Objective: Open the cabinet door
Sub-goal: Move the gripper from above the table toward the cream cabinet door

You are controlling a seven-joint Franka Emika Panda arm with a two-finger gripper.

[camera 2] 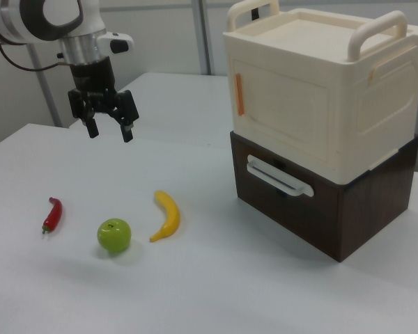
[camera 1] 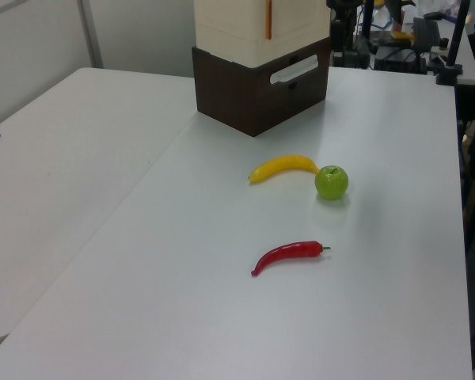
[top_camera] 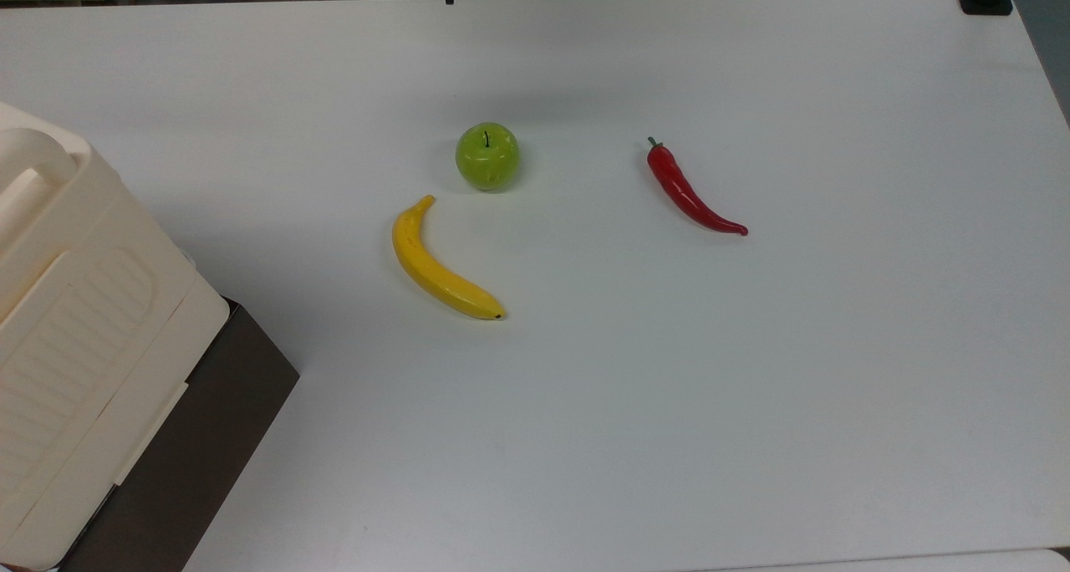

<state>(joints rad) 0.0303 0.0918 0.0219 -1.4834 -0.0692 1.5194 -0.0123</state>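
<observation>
Even, bright overhead light washes the white tabletop [top_camera: 752, 388], throwing only soft, faint shadows beneath the apple [top_camera: 487, 155] and banana [top_camera: 439, 264], with mild glare and slight softness throughout.

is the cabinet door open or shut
Shut: in the right view the cabinet door sits flush in the cabinet front, its orange handle against the frame.

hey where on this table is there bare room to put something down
Widest bare patch: the table on the top view's right of the red chili, plus the whole near strip below the banana. Tightest spot: between the banana and green apple, and beside the cabinet on its brown base.
</observation>
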